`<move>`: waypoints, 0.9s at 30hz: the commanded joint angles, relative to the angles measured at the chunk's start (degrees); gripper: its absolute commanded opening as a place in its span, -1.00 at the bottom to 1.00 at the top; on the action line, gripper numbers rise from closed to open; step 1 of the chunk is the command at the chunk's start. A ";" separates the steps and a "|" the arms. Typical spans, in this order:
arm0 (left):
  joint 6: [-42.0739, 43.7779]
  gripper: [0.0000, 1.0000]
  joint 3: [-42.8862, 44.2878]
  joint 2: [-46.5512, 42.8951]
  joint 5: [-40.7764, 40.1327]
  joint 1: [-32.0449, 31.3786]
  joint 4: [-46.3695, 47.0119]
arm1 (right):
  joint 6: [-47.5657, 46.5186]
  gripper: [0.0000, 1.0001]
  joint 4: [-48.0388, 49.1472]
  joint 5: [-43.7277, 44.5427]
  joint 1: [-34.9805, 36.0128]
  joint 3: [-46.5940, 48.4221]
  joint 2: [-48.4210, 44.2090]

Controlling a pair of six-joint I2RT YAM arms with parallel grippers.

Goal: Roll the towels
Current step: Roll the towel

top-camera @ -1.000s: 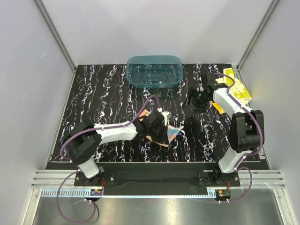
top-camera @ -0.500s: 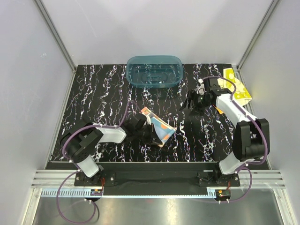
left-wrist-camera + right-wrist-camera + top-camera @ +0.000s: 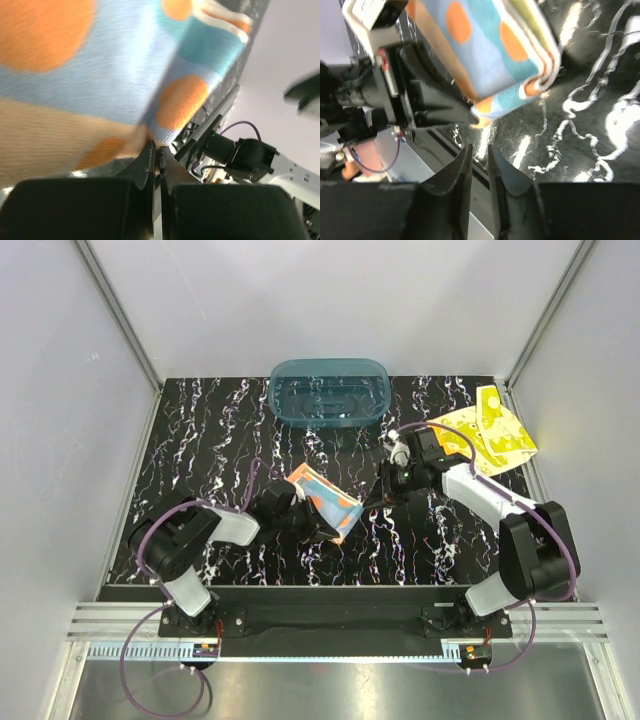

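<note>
From above, you see the dotted towel (image 3: 328, 502) mid-worktop (image 3: 200, 440) between both claws, its free end nearest the right claw (image 3: 385, 483); the yellow towel (image 3: 482, 430) lies in the far right corner. Your left wrist view shows the left claw (image 3: 156, 155) pinched tight on the dotted towel's edge. Your right wrist view shows that claw nearly closed and empty, with the towel just ahead.

The right arm (image 3: 475, 490) swung inward toward the dotted towel (image 3: 325, 502), uncovering the yellow towel (image 3: 480, 430).
</note>
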 commanded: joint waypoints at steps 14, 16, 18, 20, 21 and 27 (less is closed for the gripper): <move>1.03 -1.00 1.40 5.39 3.33 3.72 -5.71 | 1.51 -0.68 12.30 -4.34 7.08 2.19 12.06; 1.48 -1.00 1.67 5.48 3.25 3.81 -6.51 | 1.69 -0.70 12.83 -4.16 7.08 2.81 13.91; 1.56 -1.00 1.67 5.40 3.42 3.98 -6.59 | 1.69 -0.72 13.36 -3.46 7.08 3.34 15.31; 1.83 -1.00 1.76 5.48 3.60 4.16 -6.77 | 1.86 -0.73 13.45 -1.53 6.99 4.21 16.20; 1.92 -1.00 1.76 5.31 3.60 4.07 -6.94 | 1.86 -0.73 13.45 -1.09 6.99 4.57 17.51; 2.53 -1.00 1.32 2.86 3.34 4.68 -8.25 | 3.35 -0.78 12.48 3.73 6.99 6.50 21.73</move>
